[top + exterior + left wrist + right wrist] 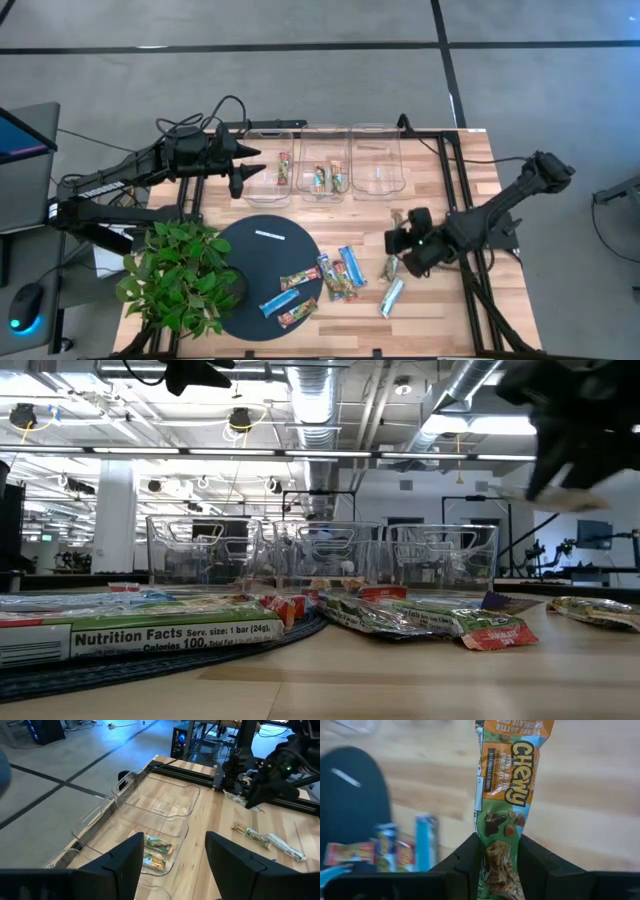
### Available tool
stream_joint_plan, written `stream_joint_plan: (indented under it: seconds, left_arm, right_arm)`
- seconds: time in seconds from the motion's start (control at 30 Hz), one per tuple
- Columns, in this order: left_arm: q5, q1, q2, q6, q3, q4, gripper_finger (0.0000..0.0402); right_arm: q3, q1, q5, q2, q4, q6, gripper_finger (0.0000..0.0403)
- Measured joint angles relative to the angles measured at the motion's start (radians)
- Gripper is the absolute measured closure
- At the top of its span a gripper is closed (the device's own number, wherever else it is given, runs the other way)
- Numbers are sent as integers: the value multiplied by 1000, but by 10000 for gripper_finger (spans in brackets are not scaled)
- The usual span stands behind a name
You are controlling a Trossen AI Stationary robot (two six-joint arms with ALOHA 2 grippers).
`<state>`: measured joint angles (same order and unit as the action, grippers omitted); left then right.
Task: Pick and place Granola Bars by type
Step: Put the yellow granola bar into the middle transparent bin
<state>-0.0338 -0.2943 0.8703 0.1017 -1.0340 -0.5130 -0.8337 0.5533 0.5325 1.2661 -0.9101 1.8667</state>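
Closest to the front edge of the surface, a bunch of granola bars lies around the edge of a round black mat; some are blue, some red, some green. A leafy green plant stands beside the mat. A little farther back, the right end effector is closed tight on a green Chewy bar and holds it up off the surface. At the back stand three clear bins. A few bars lie in two of them. The left end effector is open above the bins.
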Motion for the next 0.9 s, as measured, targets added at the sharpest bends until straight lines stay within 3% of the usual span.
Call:
stream_joint_plan:
  seconds: [0.4,0.63,0.9]
  left_arm:
    - [0,0,0,49,0,5,196]
    - [0,0,0,73,0,5,196]
    - [-6,5,0,84,0,13,196]
  right_arm:
    - [-1,-318,-15,-63,418,-595,310]
    - [-4,-519,-166,-33,726,-837,310]
    - [-47,-690,-398,97,877,-904,310]
